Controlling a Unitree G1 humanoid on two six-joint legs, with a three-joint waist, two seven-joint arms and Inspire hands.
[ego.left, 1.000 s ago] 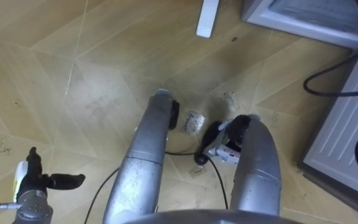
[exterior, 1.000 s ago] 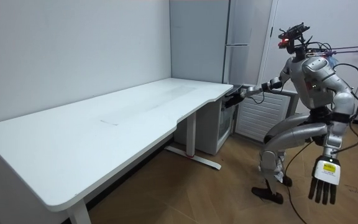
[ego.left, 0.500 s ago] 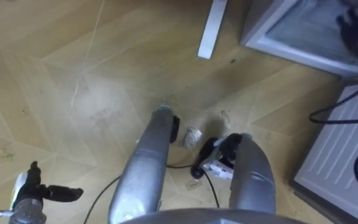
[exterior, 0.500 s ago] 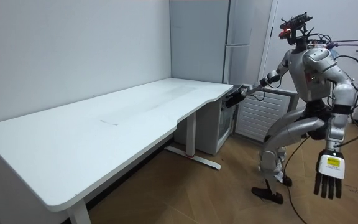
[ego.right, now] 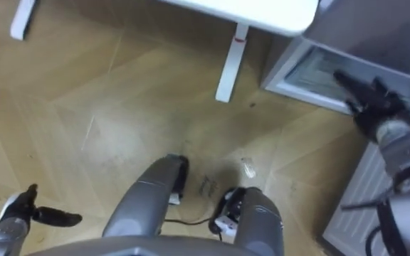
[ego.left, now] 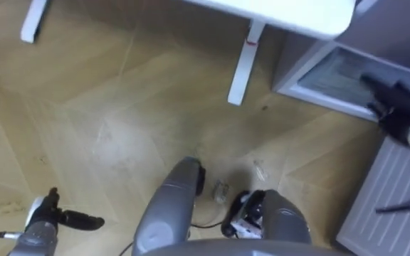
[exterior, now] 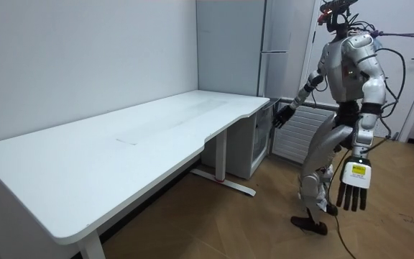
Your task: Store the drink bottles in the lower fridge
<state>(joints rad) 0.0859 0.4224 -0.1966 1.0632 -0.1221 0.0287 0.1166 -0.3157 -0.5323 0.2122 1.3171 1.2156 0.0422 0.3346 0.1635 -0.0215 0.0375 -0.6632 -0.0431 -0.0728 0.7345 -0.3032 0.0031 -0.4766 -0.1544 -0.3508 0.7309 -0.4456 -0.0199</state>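
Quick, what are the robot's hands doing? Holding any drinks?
Left hand: open, empty, hanging at its side.
Right hand: open, empty, held out by the small fridge.

— What lies along the top edge?
— The white desk (ego.right: pixel 262 16), its near corner rounded, with one white leg (ego.right: pixel 228 64) coming down to the wooden floor (ego.right: pixel 119 114). A second white foot (ego.right: pixel 21 18) sits at the floor's far left.
— And beside that corner?
— The lower fridge (ego.right: pixel 305 71), grey with a glass front, just right of the desk. The right robot hand (ego.right: pixel 367 103) is held out before the glass, dark fingers straight and spread; whether it touches, I cannot tell.
— The other one?
— The left robot hand (ego.right: pixel 20 210) hangs low at the left over the floor, fingers relaxed and holding nothing. A white ribbed panel (ego.right: pixel 351 213) stands at the floor's right edge.
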